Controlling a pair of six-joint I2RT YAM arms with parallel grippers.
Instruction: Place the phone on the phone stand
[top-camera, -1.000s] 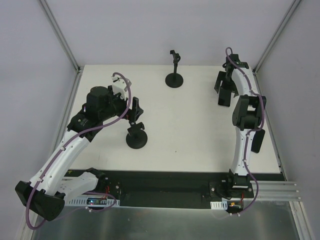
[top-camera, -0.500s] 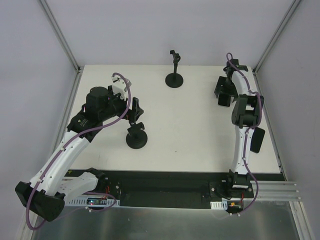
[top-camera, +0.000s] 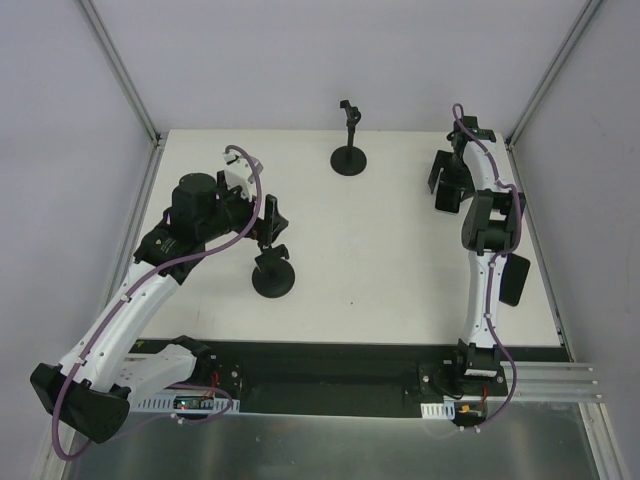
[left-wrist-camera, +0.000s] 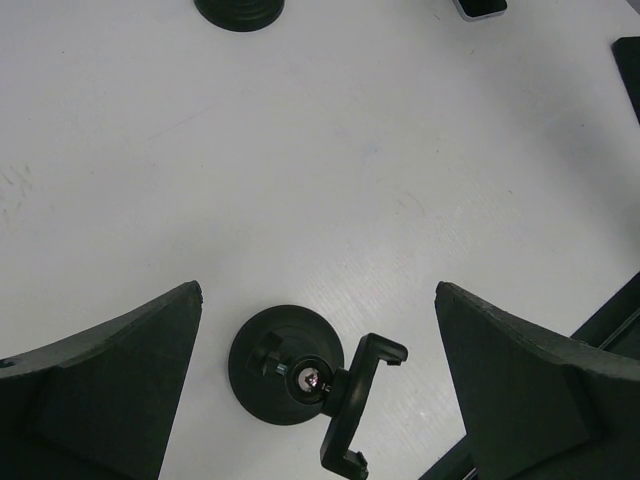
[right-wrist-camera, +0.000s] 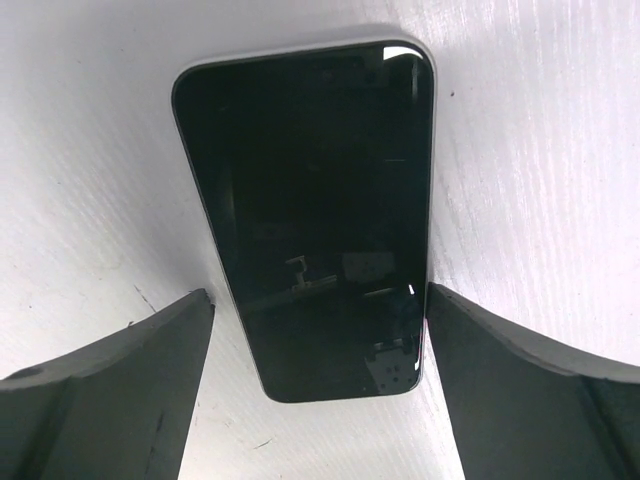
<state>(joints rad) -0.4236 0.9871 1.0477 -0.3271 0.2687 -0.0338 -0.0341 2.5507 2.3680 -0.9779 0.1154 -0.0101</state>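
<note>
The phone (right-wrist-camera: 310, 210), a flat black slab with a pale rim, lies flat on the white table at the back right. My right gripper (right-wrist-camera: 318, 293) is open and straddles the phone. Its right finger (right-wrist-camera: 520, 390) is almost against the phone's edge and its left finger (right-wrist-camera: 110, 390) stands apart. In the top view the right gripper (top-camera: 447, 186) covers the phone's far part. A black phone stand (left-wrist-camera: 287, 366) with a round base and an empty clamp (left-wrist-camera: 356, 412) stands below my open, empty left gripper (left-wrist-camera: 318, 292), also seen in the top view (top-camera: 268, 232) over this stand (top-camera: 273, 277).
A second black stand (top-camera: 348, 152) stands at the back middle of the table; its base (left-wrist-camera: 240, 10) shows at the top of the left wrist view. Grey walls enclose the table at the back and both sides. A black strip (top-camera: 330, 360) runs along the near edge.
My right arm has brought its gripper down over the phone. The left arm and both stands have stayed in place.
</note>
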